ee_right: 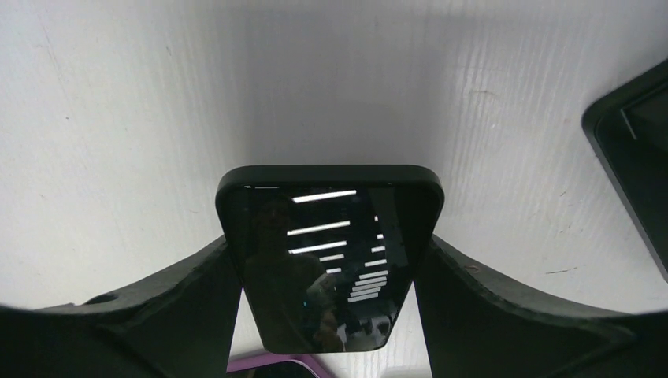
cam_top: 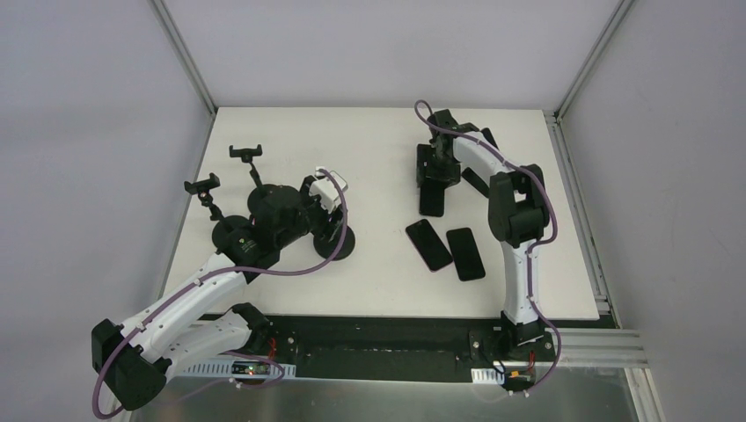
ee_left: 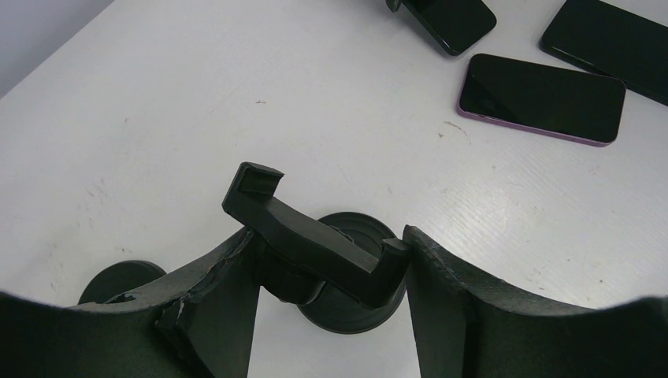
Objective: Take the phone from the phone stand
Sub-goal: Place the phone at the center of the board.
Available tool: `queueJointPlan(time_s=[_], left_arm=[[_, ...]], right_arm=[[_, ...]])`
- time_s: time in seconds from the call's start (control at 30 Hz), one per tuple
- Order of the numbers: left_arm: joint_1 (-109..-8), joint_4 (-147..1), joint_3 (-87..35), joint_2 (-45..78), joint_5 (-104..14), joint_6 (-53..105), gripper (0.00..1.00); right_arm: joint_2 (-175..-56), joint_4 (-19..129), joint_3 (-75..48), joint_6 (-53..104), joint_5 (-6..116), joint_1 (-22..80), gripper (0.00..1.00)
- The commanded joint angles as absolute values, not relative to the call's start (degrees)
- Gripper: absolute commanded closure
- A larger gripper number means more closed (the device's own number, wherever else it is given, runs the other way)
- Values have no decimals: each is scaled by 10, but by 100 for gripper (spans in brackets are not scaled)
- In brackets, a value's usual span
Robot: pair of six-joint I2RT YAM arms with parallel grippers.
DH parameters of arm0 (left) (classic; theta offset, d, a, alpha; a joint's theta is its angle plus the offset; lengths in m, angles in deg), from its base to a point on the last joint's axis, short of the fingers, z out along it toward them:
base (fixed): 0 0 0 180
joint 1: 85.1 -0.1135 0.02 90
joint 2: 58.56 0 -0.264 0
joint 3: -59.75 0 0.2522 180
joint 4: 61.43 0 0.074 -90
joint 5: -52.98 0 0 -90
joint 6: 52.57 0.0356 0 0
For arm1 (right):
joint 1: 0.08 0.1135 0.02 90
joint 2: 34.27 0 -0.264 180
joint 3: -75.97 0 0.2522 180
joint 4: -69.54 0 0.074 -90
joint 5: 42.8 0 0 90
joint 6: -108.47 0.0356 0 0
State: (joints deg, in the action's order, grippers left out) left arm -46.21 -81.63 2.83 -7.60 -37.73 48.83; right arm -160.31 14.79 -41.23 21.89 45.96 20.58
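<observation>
While the left gripper [ee_left: 323, 264] has its jaws clamped on the phone stand [ee_left: 311, 240], the right gripper [ee_right: 327, 264] pinches the phone [ee_right: 329, 228] by its long edges between its jaws over the white surface [ee_right: 118, 118], well apart from that stand. Two further phones [cam_top: 428, 244] lie flat near it.

Phone [ee_right: 331, 268] (dark, glossy) — off stand [ee_left: 315, 248].

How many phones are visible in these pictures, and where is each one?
3. One phone is held in the right gripper; two others lie side by side on the table, just nearer the robot. The left arm could hide another.
</observation>
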Motion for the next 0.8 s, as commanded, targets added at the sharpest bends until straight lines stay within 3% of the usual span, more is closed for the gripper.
queueJointPlan(time_s=[0.0, 0.13, 0.33, 0.63, 0.77], left_arm=[[-465, -773, 24, -89, -357, 499, 100], [-465, -772, 22, -82, -350, 498, 100], [-465, -769, 12, -65, -340, 478, 100], [-483, -754, -60, 11, -294, 490, 100], [-516, -717, -91, 53, -288, 485, 100]], right_arm=[[-1612, 115, -443, 237, 451, 209, 26], [-1620, 112, -441, 240, 460, 209, 19], [-1614, 115, -432, 243, 459, 209, 1], [-1507, 139, -415, 256, 415, 209, 1], [-1446, 145, -409, 269, 451, 208, 1]])
